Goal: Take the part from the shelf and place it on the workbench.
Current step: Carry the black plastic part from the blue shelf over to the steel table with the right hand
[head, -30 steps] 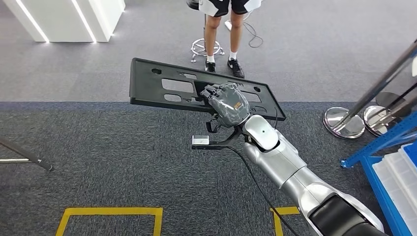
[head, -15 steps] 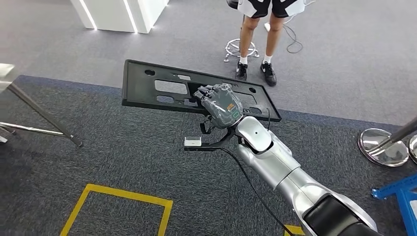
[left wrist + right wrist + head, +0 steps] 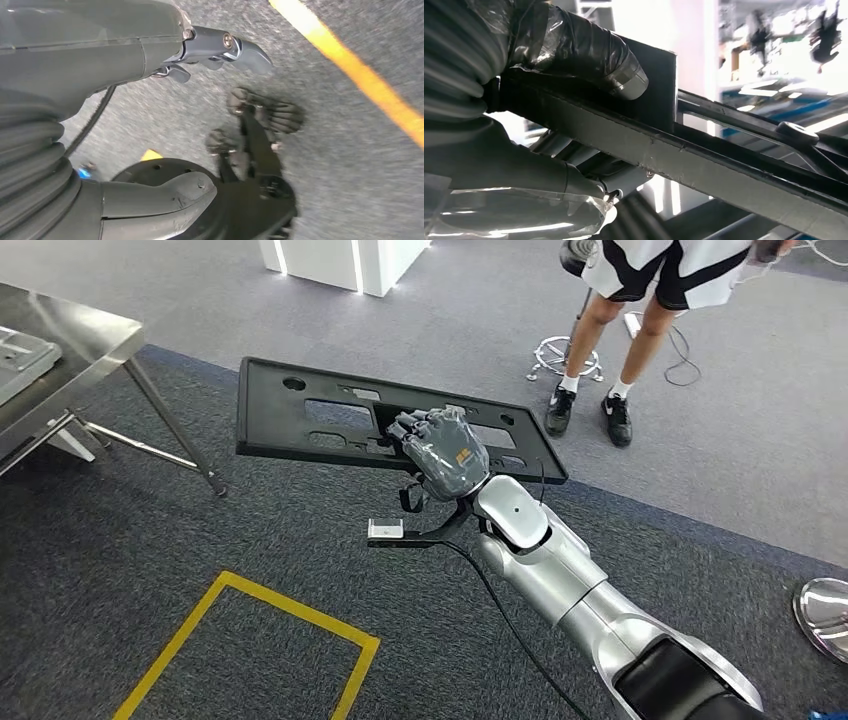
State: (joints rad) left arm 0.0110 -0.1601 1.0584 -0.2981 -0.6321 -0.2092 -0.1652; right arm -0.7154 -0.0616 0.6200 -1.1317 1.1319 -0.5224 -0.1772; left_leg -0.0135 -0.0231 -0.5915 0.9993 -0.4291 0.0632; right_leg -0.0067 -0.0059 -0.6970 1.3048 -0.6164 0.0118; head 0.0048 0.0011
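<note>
Already the part, a long black panel with cut-outs, is off the shelf: the right hand holds it out in the air above the carpet, fingers wrapped over its near edge toward the 3 o'clock end. In the right wrist view the thumb presses one face of the panel's rim while the other fingers clamp from the opposite side. What is left, as I judge it, is the carry and the set-down. A steel surface on thin legs stands at about 10 o'clock in the head view, well apart from the panel, cut off by the frame edge; probably the workbench. The left hand hangs over the floor holding nothing, fingers apart, the view blurred. A person stands at 1 o'clock.
</note>
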